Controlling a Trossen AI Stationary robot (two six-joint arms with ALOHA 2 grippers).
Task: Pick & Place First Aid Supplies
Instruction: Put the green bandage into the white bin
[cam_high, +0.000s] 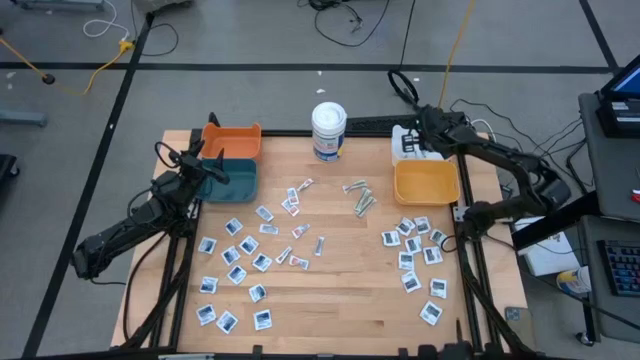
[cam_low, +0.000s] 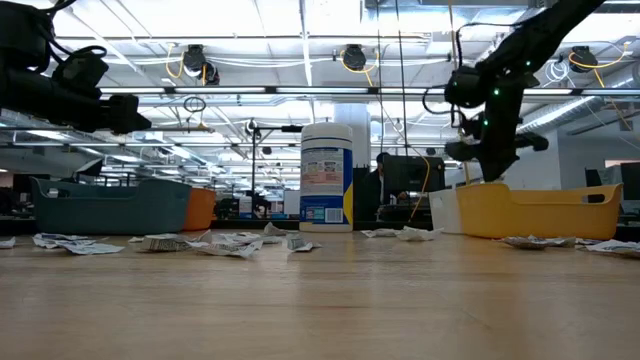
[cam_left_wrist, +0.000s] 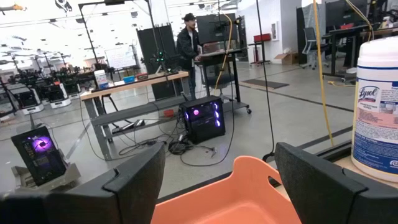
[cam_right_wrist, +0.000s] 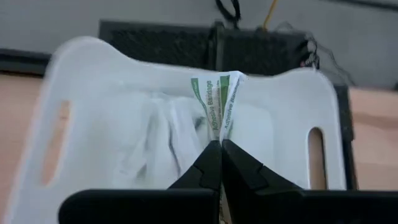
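Note:
Small white-and-blue sachets (cam_high: 240, 262) lie flat on the wooden table in a left cluster and a right cluster (cam_high: 415, 255). Narrow wrapped strips (cam_high: 360, 196) lie near the middle. My right gripper (cam_right_wrist: 221, 146) hangs over the white bin (cam_right_wrist: 87, 93) at the far right (cam_high: 408, 143), shut on a white bandage packet with green print (cam_right_wrist: 219, 102). My left gripper (cam_left_wrist: 221, 165) is open and empty, held in the air by the orange bin (cam_left_wrist: 236, 199) and the teal bin (cam_high: 232, 178) at the far left (cam_high: 205, 158). My right gripper pinches one end of the bandage packet (cam_right_wrist: 219, 134) between its two fingertips (cam_right_wrist: 208, 158). It comes from above, pointing down. The packet juts out past the tips, creased lengthwise, lifted clear above the white bin's inside.
A tall white tub with a blue label (cam_high: 328, 130) stands at the far middle edge. A yellow-orange bin (cam_high: 425, 182) sits just in front of the white bin. More white packets lie in the white bin (cam_right_wrist: 155, 134). A person stands in the room beyond (cam_left_wrist: 188, 38).

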